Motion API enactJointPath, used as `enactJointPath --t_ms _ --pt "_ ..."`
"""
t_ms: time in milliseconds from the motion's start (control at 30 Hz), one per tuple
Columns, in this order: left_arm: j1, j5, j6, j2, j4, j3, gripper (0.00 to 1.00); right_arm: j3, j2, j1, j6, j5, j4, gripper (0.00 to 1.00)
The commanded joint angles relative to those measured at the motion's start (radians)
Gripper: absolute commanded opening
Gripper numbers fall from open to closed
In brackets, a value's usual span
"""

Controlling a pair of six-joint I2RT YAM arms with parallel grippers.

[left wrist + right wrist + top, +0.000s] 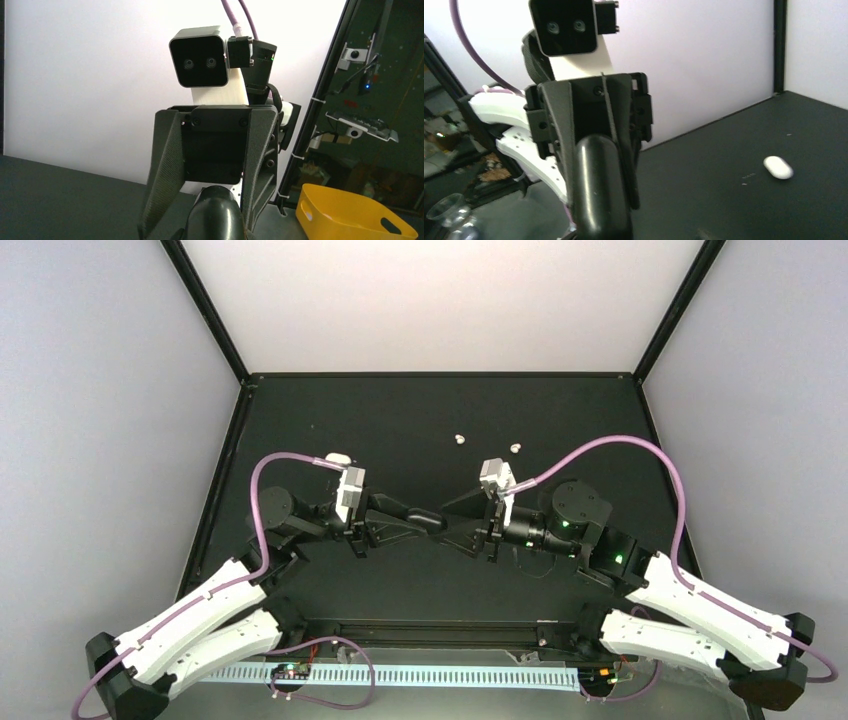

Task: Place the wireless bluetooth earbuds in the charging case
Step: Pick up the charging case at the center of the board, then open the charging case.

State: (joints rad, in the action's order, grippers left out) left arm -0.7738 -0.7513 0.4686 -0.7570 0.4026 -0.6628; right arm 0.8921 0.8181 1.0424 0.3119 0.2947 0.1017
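1. Top view: the left gripper (430,518) and right gripper (453,524) meet tip to tip. The fingers of each are apart, and both are closed on a glossy black object between them. The left earbud (459,438) and right earbud (515,447) lie farther up the table (400,410), beyond the tips, nearer the right arm. The white charging case (338,456), long axis left-right, sits beside the left wrist.
2. Left wrist view: only the opposing gripper, the glossy black object and a yellow bin (350,212) show. No bud or case appears.
3. Right wrist view: the case (778,167) lies right of the fingers, well apart from them. I cannot tell whether its lid is open. The buds are unseen.
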Motion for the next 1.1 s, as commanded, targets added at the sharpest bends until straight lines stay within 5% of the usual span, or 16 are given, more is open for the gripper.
enactJointPath --t_ms 0,400,1067 --pt "-0.006 0.009 -0.075 0.036 -0.030 -0.006 0.02 0.062 -0.034 -0.004 -0.058 -0.075 0.116 0.63" --pt "-0.005 -0.030 -0.249 0.044 -0.190 -0.061 0.02 0.164 0.028 -0.004 -0.145 -0.015 0.235 0.74" --pt "-0.005 -0.056 -0.271 0.050 -0.215 -0.063 0.02 0.144 0.049 -0.004 -0.113 -0.132 0.183 0.74"
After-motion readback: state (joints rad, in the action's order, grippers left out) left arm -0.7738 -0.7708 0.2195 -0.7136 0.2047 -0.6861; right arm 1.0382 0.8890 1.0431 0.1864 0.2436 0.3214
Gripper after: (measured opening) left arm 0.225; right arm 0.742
